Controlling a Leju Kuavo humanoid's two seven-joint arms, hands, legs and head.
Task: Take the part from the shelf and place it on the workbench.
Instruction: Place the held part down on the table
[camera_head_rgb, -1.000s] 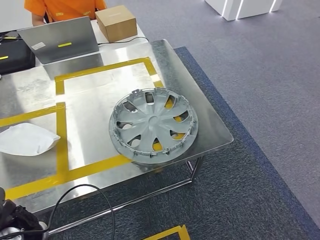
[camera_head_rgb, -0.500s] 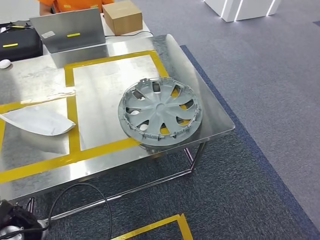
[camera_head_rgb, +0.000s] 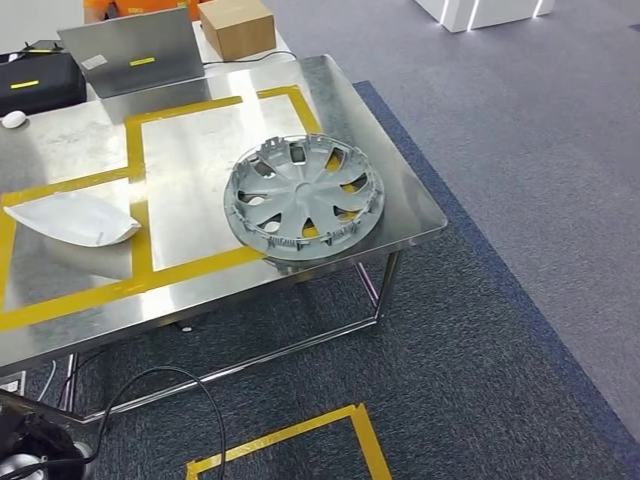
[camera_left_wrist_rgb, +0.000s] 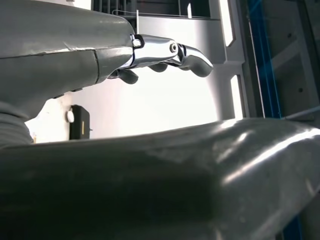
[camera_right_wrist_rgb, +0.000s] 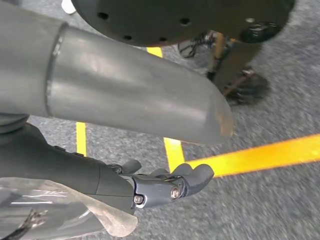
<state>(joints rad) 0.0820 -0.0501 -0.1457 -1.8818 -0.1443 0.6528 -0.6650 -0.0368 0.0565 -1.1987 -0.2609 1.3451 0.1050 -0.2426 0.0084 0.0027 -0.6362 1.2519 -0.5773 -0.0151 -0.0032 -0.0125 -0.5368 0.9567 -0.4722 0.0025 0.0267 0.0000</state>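
Observation:
A grey wheel cover lies flat on the steel workbench, near its front right corner and across the yellow tape lines. No hand touches it. In the left wrist view, my left hand hangs with its fingers partly curled and holds nothing. In the right wrist view, my right hand hangs over the grey carpet with its fingers apart and also holds nothing.
A white curved panel lies at the bench's left. At the far edge are a laptop, a cardboard box, a black case and a person in orange. A black cable and yellow floor tape lie below.
The whole picture has shifted, so the camera moved: the bench now sits higher and looks smaller, with more floor below it. The wheel cover keeps its place on the bench.

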